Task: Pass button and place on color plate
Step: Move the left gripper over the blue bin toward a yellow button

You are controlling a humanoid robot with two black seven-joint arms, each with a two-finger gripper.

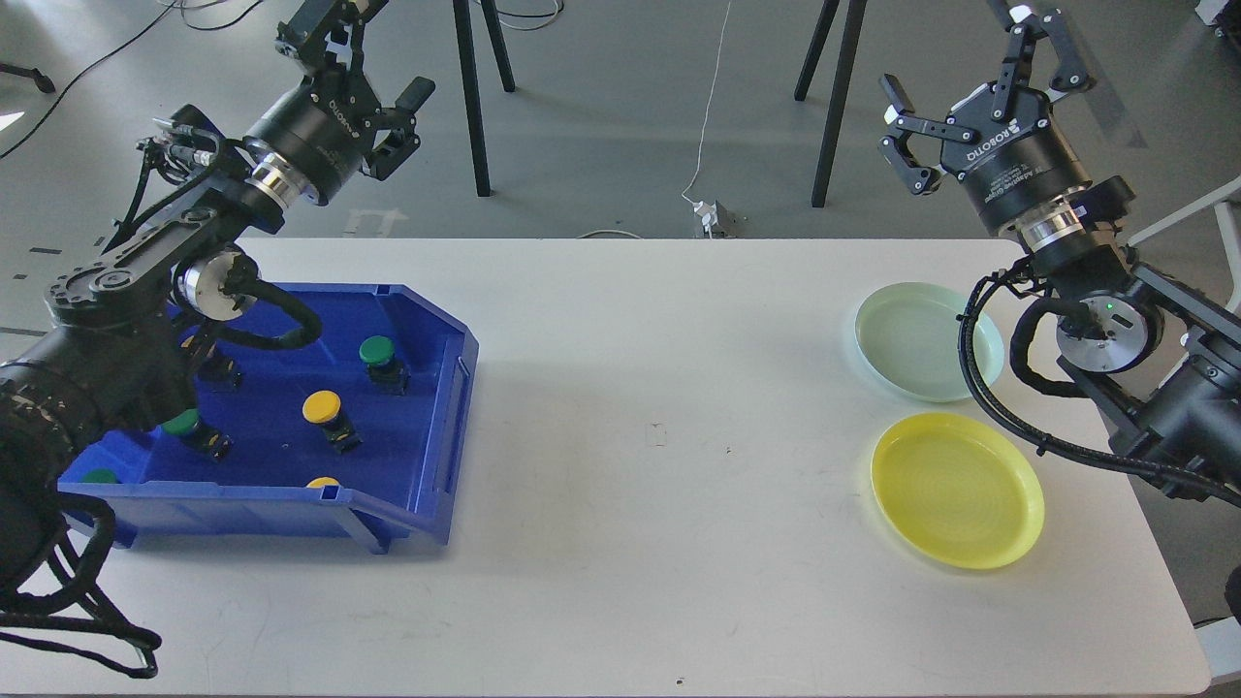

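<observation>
A blue bin [441,407] on the table's left holds several push buttons: a green one [377,353] at the back, a yellow one [323,408] in the middle, another green one [184,425] at the left, partly behind my arm. A yellow plate [957,489] and a pale green plate [921,341] lie at the table's right, both bare. My left gripper [364,73] is raised above the bin's far side, open and empty. Beyond the table's far right corner my right gripper [970,73] is held high, open and empty.
More button caps peek over the bin's front wall, yellow [323,482] and green [99,476]. Tripod legs [472,97] and a power strip [715,217] stand on the floor behind the white table [659,436].
</observation>
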